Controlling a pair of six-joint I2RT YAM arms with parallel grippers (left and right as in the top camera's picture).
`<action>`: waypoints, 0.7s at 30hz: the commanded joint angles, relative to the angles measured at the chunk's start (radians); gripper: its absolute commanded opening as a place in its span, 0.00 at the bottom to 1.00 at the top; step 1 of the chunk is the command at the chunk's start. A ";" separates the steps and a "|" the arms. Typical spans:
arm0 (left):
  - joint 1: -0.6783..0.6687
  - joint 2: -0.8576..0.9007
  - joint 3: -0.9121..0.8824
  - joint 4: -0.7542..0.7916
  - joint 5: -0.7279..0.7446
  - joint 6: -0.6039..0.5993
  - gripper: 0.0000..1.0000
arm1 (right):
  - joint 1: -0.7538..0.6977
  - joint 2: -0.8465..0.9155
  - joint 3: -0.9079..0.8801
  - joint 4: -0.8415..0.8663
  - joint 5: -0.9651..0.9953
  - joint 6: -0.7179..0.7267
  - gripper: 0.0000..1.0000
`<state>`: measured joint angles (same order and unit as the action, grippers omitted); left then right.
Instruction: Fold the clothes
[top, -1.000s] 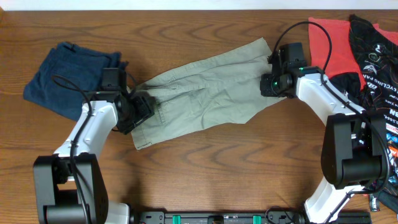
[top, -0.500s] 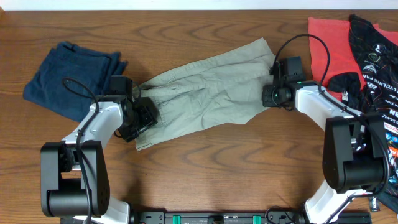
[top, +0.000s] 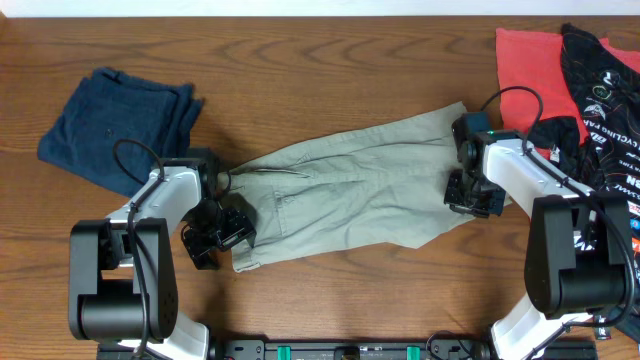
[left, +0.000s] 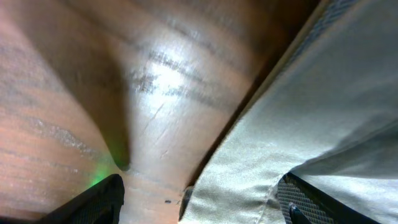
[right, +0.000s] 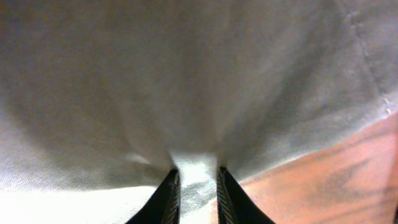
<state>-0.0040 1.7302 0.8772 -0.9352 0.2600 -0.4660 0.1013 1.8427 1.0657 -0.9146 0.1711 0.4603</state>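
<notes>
The khaki trousers (top: 350, 190) lie spread slantwise across the middle of the table, waistband end at the left front. My left gripper (top: 222, 238) is at that waistband corner. In the left wrist view its fingers (left: 199, 202) stand wide apart, with the edge of the trousers (left: 323, 112) lying between them on the wood. My right gripper (top: 472, 197) is at the right end of the trousers. In the right wrist view its fingers (right: 196, 193) are pinched on a fold of the khaki fabric (right: 186, 81).
A navy garment (top: 115, 125) lies crumpled at the back left. A red garment (top: 530, 70) and a black printed jersey (top: 600, 90) lie at the back right, the jersey reaching down the right edge. The wooden table (top: 330, 50) shows bare behind the trousers.
Both grippers have moved toward the table's front edge. The trousers have been dragged forward and to the right with them, and now lie flatter and more stretched out.
</notes>
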 joint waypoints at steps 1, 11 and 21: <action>0.000 -0.028 -0.007 -0.007 -0.008 0.029 0.80 | -0.015 -0.039 -0.032 -0.014 0.035 0.031 0.22; -0.003 -0.306 0.009 0.022 -0.005 0.020 0.80 | -0.014 -0.360 -0.018 0.112 -0.211 -0.176 0.25; -0.103 -0.346 0.007 0.089 -0.005 0.021 0.79 | 0.095 -0.327 -0.023 0.157 -0.598 -0.426 0.21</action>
<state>-0.0711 1.3670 0.8764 -0.8555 0.2596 -0.4477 0.1482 1.4723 1.0409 -0.7547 -0.3134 0.1322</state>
